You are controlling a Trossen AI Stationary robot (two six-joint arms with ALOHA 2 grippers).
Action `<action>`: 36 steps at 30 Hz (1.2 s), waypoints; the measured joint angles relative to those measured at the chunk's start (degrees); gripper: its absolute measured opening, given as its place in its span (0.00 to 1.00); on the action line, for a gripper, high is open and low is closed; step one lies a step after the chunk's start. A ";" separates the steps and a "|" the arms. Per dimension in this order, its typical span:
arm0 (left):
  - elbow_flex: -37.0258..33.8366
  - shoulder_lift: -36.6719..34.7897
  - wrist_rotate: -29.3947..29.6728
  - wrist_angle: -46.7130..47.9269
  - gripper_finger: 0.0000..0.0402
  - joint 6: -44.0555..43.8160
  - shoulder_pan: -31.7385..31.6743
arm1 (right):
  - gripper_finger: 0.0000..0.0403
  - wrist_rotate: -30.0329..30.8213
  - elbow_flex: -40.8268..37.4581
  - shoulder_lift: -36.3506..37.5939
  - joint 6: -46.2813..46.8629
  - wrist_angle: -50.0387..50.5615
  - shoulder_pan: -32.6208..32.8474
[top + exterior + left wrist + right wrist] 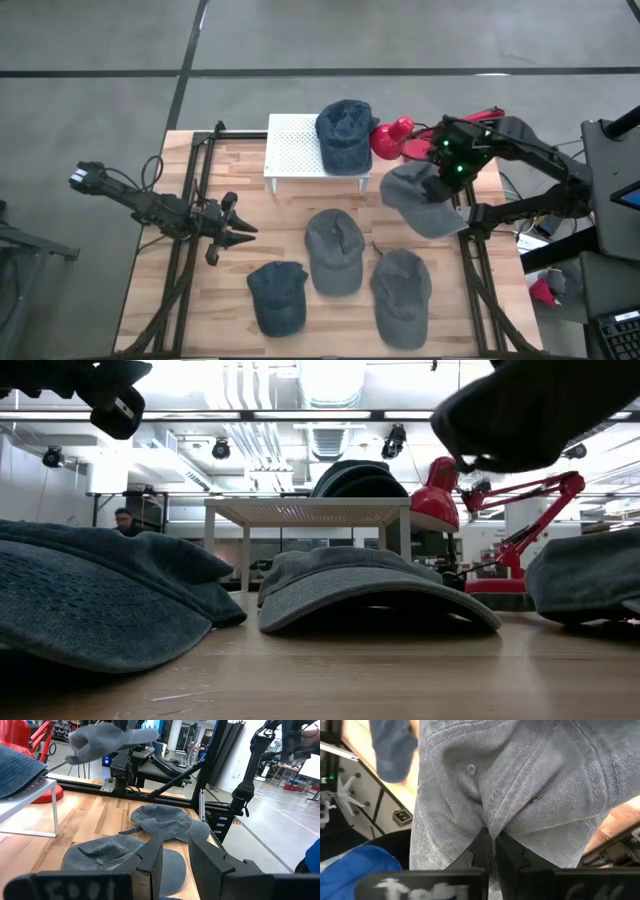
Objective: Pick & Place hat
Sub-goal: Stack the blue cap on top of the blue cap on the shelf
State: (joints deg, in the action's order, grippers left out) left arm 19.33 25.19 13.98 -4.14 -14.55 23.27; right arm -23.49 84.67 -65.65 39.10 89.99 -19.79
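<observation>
Above the right side of the wooden bench [290, 235], the right gripper [491, 840] hangs in the air with its fingers pinched tight on a fold of the crown of a grey cap [418, 198]. The cap dangles from that pinch, clear of the wood, its brim drooping toward the bench's right rail. In the right wrist view the cloth bunches into the closed fingers just below the cap's top button.

A white perforated stand [295, 148] sits at the far edge of the bench, and a dark blue cap [345, 135] rests on its right end, partly overhanging it. Just beside that, past the stand's right end, is a red desk lamp [392, 138].

Three more caps lie flat on the near half of the bench: a blue one [277, 296] nearest the front left, a grey one [333, 250] in the middle, and another grey one [402, 290] to the right of it. The middle and right caps lie close together; whether they touch cannot be told.

The left gripper [238, 232] waits high over the left part of the bench, well apart from the lifted cap, its fingers a little way apart and holding nothing.
</observation>
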 joint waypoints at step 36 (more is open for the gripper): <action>0.00 0.04 0.00 -0.11 0.24 -1.59 0.02 | 0.03 3.01 -9.47 -0.11 1.00 -6.88 7.59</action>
State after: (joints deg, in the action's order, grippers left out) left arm 19.33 25.23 13.98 -4.25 -16.14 23.29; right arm -20.48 75.19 -65.76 40.10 83.11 -12.21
